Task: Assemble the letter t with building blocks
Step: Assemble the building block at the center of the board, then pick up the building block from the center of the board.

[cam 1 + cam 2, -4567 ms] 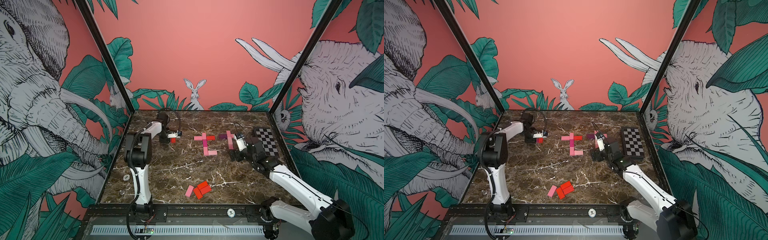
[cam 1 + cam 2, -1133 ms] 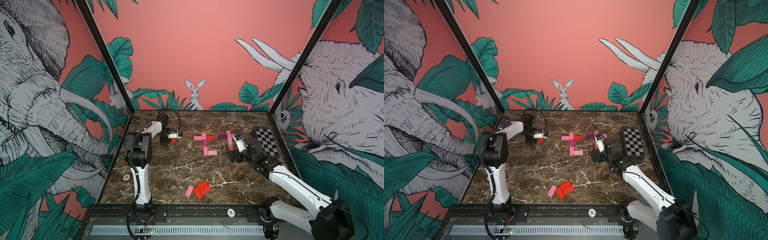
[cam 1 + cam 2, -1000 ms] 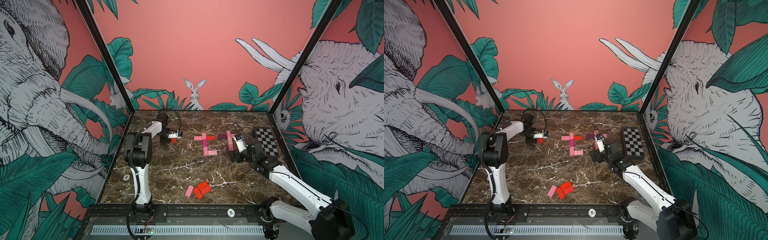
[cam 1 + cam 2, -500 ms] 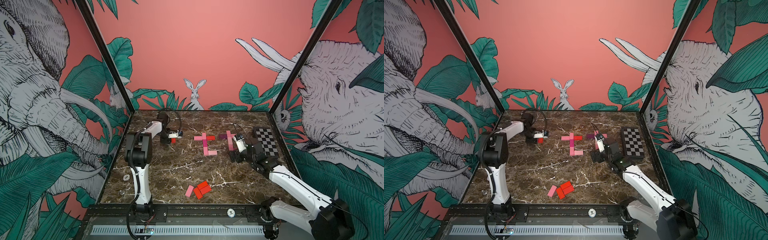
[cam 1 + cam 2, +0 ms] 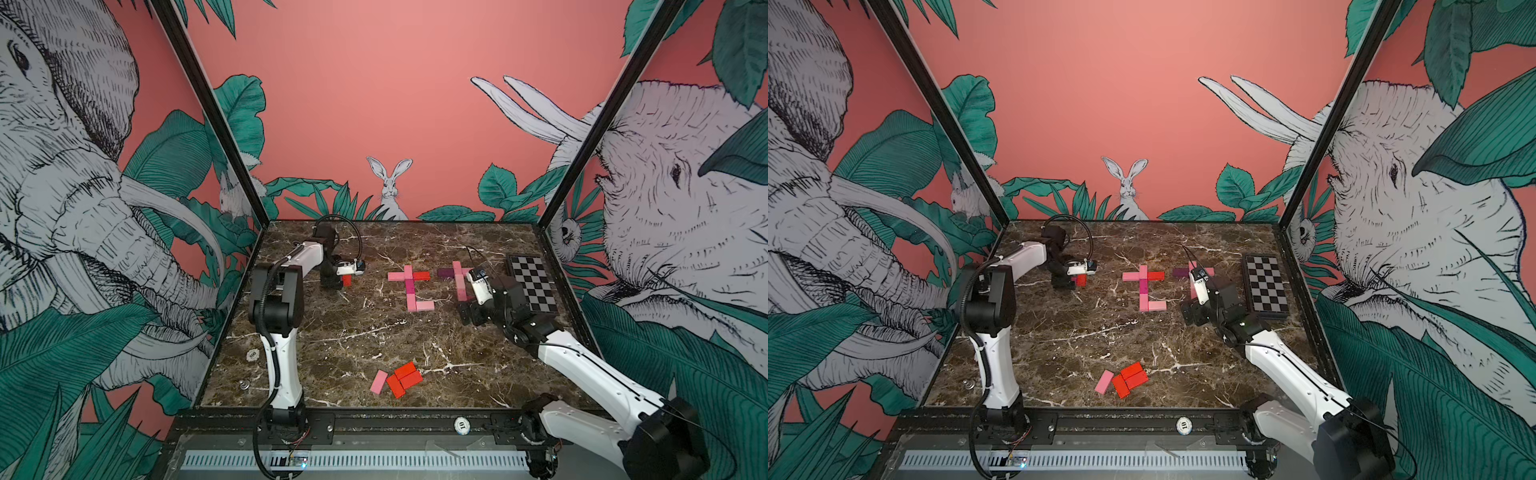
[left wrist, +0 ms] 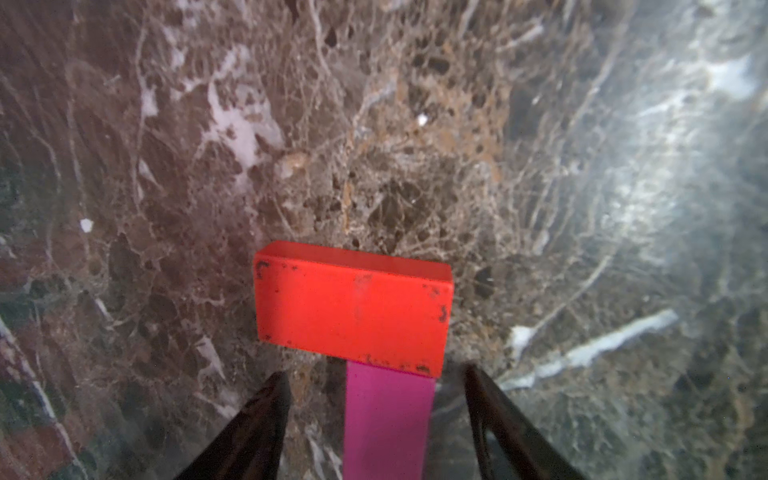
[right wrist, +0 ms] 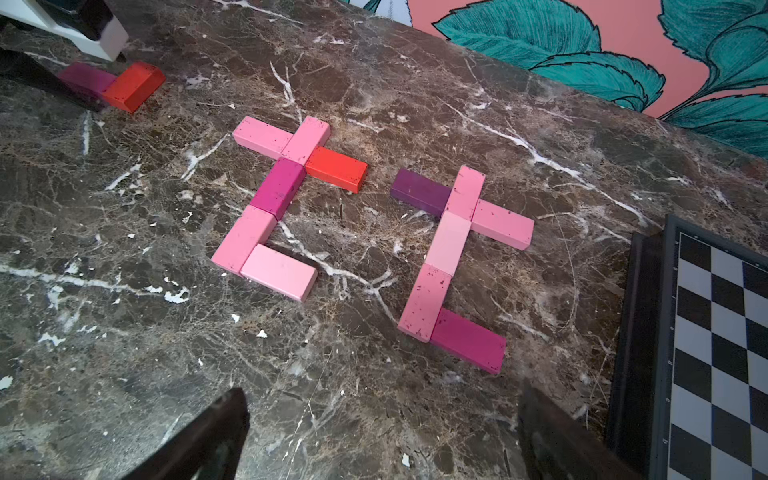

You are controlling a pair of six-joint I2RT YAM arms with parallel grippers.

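Found left pincer [image 6: 374, 376] part open, holding nothing, astride magenta block [image 6: 386, 419] pointing straight ahead (red block [image 6: 353, 307] crosswise beyond).

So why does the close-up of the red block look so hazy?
Left wrist view: whitish glare washes out part of the marble table; the red block is sharp. Right wrist view: building blocks crisp, the right tool dark and blurred.

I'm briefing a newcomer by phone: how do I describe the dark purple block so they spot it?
Find the checkered board on the marble table. In the block letter beside it, the dark purple block is the crossbar arm pointing away from the board. The rest of that letter is pink or magenta.
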